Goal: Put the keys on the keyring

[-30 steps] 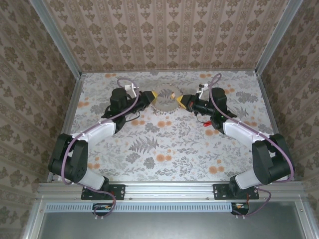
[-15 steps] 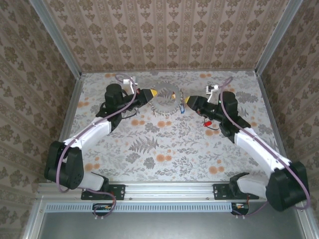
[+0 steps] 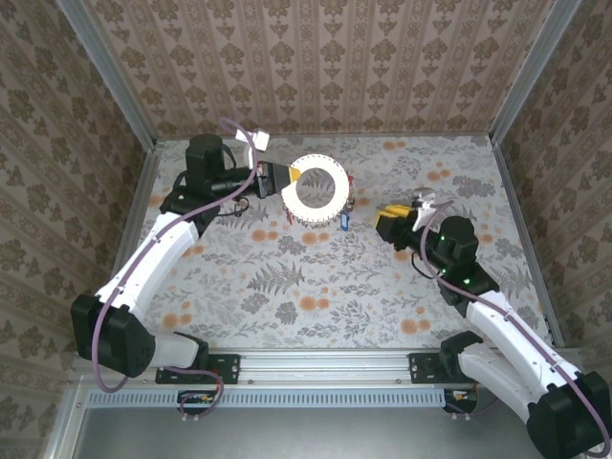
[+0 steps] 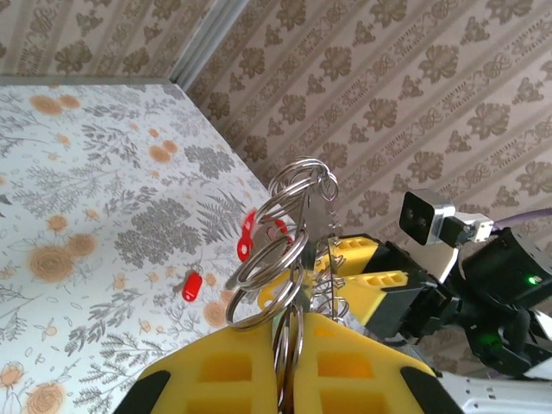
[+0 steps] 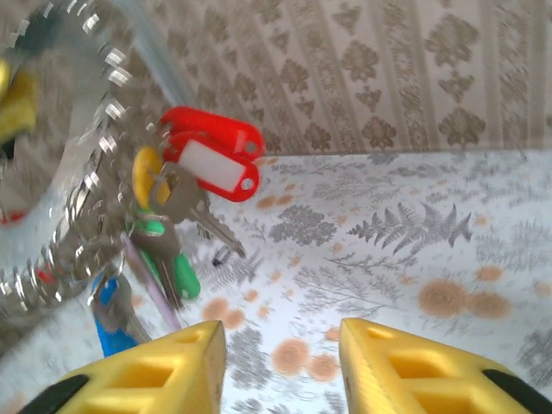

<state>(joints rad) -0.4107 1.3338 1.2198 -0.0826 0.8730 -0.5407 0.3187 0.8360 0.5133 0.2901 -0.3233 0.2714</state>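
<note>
Pinches keyring (image 3: 339, 188) in left gripper (image 3: 285, 176), aloft, letting keys (image 5: 168, 203) dangle free; holds right gripper (image 3: 386, 222) agape, empty, at keyring's 4 o'clock.

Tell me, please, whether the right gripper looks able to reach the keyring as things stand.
Probably yes. The right gripper, jaws open, faces the keyring, which the left gripper holds up clear of the table. Nothing stands between them, and the hanging keys are straight ahead of it.
</note>
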